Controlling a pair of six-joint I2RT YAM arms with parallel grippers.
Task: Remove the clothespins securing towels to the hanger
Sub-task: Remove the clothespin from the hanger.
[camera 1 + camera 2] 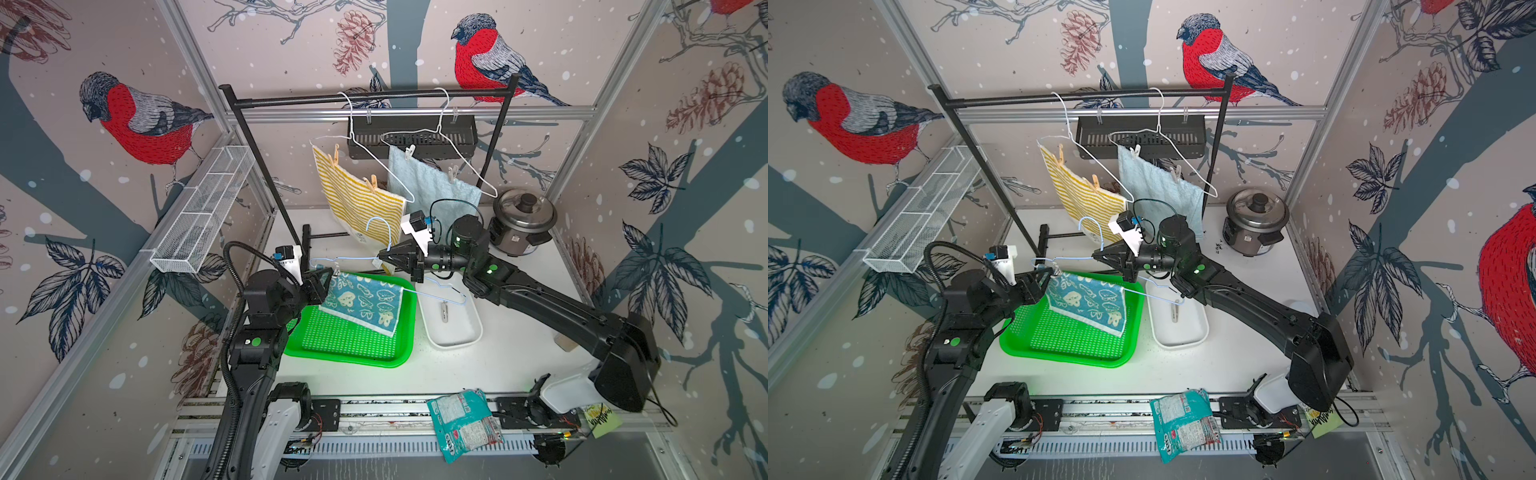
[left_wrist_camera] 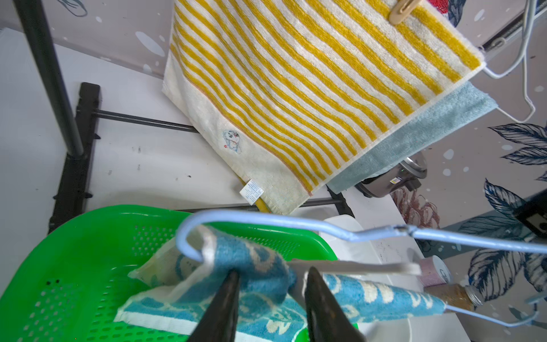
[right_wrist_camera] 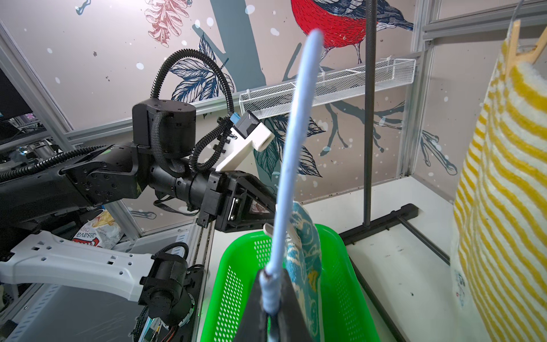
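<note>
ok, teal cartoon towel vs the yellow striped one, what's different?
The teal towel hangs from the blue hanger clamped in the right gripper, over the green tray; the yellow striped towel hangs from a white hanger on the black rack. Tan clothespins pin the yellow one; a pale clothespin pins the teal one. Both are pinned to wire hangers.

Grn tray (image 1: 332, 340), rice cooker (image 1: 521, 222), snack bag (image 1: 463, 424).

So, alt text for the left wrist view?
Fingers of the left gripper flank a teal-blue towel with white cartoon figures, draped on a pale blue wire hanger above a green plastic tray. A yellow-striped towel hangs behind.
</note>
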